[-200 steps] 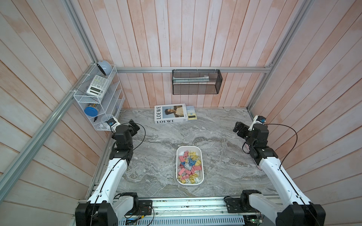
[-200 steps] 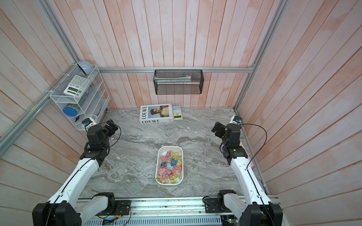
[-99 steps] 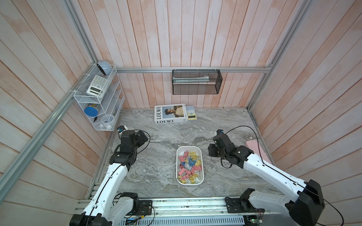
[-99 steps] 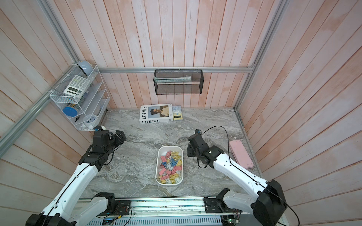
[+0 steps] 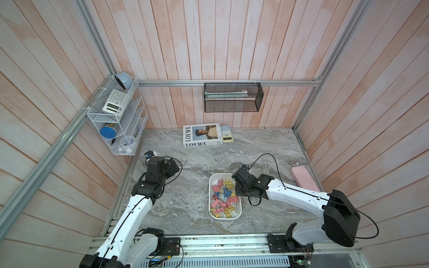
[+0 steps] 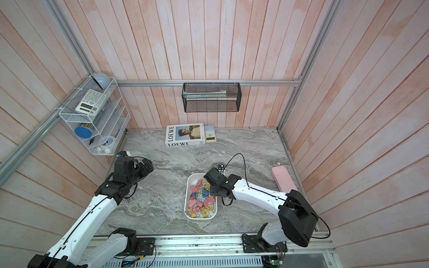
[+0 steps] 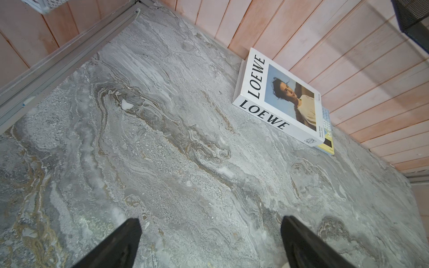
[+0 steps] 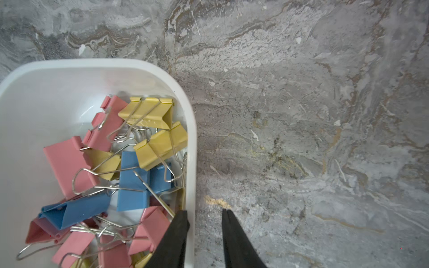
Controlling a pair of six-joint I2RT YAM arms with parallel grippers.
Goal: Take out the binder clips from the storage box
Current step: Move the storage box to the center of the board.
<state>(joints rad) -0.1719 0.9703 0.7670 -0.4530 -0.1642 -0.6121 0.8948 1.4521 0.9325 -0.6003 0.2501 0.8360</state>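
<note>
The storage box (image 5: 215, 179) (image 6: 192, 179), a shallow white tray, sits near the table's front middle. Pink, yellow and blue binder clips (image 5: 224, 199) (image 6: 200, 199) (image 8: 130, 162) lie heaped inside it. My right gripper (image 8: 204, 212) (image 5: 239, 189) is down at the box's right wall (image 8: 190, 139). One finger is inside against the wall. The other is outside over the table, with a strip of table showing between it and the wall. The jaws are narrow and hold nothing. My left gripper (image 7: 210, 220) (image 5: 174, 166) hangs wide open over bare table at the left.
A LOEWE book (image 5: 202, 134) and a small yellow calculator (image 5: 227, 134) lie at the back wall. A pink case (image 5: 304, 178) lies at the right edge. A black mesh basket (image 5: 233, 97) hangs on the back wall, and a white wire rack (image 5: 118, 120) on the left wall.
My right arm swung in from the right side to the box's right wall and its jaws narrowed. My left arm moved slightly right, down and toward the table's near edge and stayed open.
</note>
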